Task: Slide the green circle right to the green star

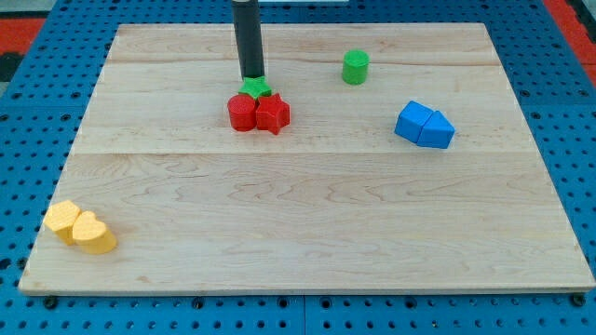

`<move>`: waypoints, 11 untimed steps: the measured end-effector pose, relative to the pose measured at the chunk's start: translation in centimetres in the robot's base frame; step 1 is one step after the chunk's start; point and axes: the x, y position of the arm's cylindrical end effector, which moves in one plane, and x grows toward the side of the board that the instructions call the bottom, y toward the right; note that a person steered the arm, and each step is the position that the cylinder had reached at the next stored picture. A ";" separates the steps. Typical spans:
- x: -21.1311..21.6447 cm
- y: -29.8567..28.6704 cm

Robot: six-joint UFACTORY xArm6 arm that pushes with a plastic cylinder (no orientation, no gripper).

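Note:
The green circle [355, 67] stands alone toward the view's top, right of centre. The green star [256, 89] lies to its left, pressed against the tops of a red circle [242, 112] and a red star [273, 113]. My dark rod comes down from the view's top and my tip [252, 77] sits at the green star's upper edge, touching or nearly touching it. The tip is well to the left of the green circle.
Two blue blocks [425, 125] lie together at the right, a cube-like one and a triangle. Two yellow blocks [80, 228] lie together at the bottom left. The wooden board [307, 223] sits on a blue pegboard.

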 end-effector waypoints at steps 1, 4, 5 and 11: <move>-4.7 2.6; -1.4 14.9; 0.8 10.2; 1.7 9.5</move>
